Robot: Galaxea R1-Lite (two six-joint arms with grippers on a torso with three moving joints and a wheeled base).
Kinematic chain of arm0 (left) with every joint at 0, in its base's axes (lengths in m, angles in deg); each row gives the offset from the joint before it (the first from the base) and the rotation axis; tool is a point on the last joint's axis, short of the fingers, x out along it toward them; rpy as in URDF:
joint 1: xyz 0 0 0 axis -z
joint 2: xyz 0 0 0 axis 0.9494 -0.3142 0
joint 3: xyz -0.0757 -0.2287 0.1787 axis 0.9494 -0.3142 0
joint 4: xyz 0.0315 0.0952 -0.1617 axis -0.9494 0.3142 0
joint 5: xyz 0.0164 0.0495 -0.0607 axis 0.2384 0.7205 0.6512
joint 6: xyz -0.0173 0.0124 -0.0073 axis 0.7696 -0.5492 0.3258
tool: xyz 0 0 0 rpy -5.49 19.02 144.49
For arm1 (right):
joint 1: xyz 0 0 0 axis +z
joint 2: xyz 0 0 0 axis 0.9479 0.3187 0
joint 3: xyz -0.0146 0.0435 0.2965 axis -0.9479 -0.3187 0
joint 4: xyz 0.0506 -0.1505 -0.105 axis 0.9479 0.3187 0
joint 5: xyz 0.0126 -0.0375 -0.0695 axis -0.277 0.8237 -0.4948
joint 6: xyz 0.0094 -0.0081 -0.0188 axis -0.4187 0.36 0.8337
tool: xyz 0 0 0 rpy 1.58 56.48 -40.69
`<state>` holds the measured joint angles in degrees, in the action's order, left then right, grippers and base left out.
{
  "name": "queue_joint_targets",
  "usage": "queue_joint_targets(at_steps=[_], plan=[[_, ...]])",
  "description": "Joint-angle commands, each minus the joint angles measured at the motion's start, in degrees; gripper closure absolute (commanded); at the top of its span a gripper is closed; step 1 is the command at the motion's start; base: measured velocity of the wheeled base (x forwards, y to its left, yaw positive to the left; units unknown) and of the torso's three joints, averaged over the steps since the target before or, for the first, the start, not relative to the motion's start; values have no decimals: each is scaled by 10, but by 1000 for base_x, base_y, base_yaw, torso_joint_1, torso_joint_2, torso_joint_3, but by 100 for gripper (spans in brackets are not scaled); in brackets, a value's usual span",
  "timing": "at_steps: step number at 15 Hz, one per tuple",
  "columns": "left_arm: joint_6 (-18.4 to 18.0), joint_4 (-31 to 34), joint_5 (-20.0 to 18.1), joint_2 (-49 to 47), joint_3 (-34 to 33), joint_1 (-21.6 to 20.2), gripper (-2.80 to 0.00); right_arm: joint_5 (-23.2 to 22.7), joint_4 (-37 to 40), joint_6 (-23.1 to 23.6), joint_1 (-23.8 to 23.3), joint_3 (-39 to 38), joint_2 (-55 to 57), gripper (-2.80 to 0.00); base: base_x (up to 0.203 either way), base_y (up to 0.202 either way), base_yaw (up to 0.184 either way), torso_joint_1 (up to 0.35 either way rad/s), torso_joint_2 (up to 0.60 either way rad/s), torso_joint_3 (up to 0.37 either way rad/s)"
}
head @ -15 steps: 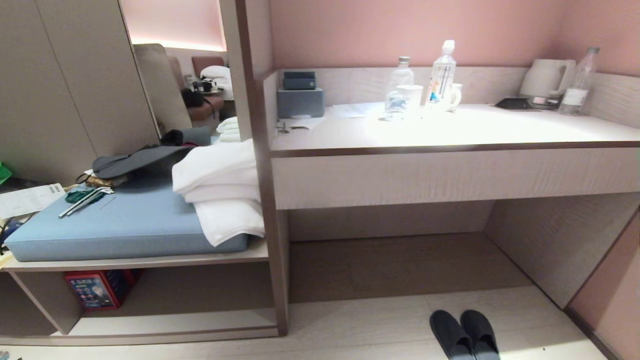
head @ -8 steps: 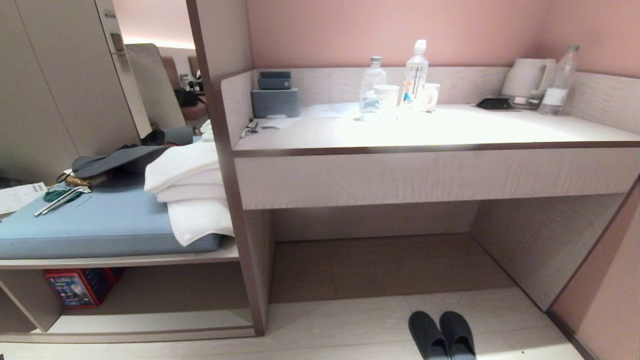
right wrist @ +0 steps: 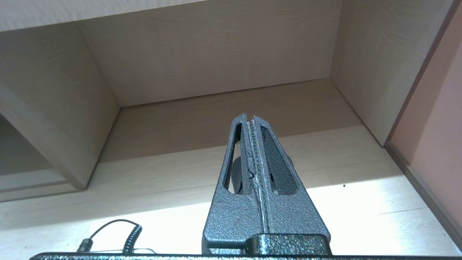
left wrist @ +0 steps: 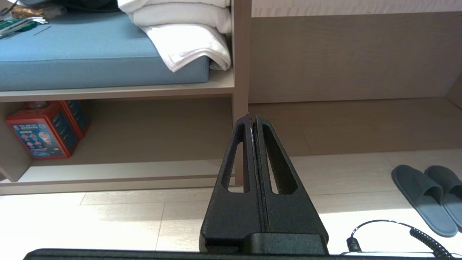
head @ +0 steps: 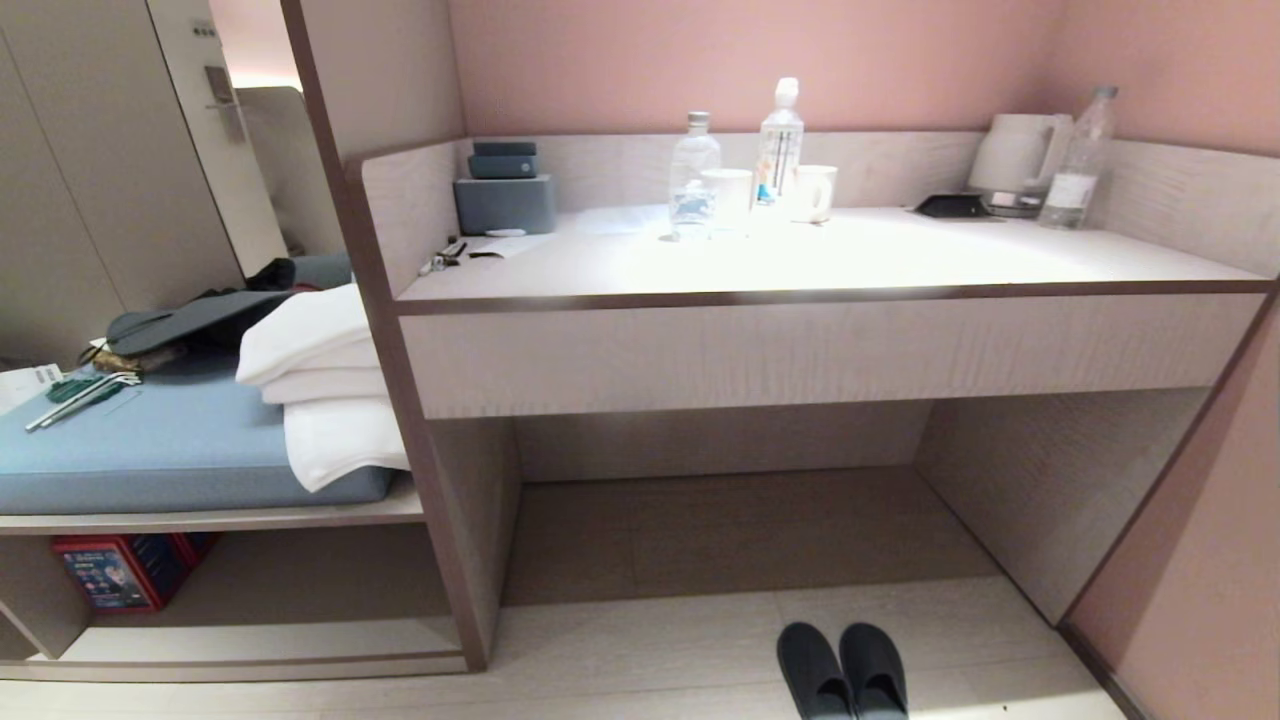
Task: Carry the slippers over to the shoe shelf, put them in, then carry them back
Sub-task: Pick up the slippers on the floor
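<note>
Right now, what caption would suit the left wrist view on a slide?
Left gripper, fingers shut, faces the shoe shelf; the slippers lie together on the floor beside it.

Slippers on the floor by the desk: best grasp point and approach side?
Judging from pose: the slippers lie flat, side by side and touching, toes toward the desk recess. Probably pinch the two inner strap edges together where they meet, coming from above. The soles lie flush on the floor, leaving no side gap.
</note>
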<state>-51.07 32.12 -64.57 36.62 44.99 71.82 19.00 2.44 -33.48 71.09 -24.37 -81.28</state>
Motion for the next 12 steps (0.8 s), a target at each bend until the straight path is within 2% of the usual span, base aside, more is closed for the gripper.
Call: queue_joint_targets(at_steps=[1, 4, 12], plan=[[0, 0, 0, 0, 0, 0, 0, 0, 0, -1, 0, 0, 0, 0, 0, 0, 0, 0, 0, 0], [0, 0, 0, 0, 1, 0, 0, 0, 0, 0, 0, 0, 0, 0, 0, 0, 0, 0, 2, -46], [1, 0, 0, 0, 0, 0, 0, 1, 0, 0, 0, 0, 0, 0, 0, 0, 0, 1, 3, -192]])
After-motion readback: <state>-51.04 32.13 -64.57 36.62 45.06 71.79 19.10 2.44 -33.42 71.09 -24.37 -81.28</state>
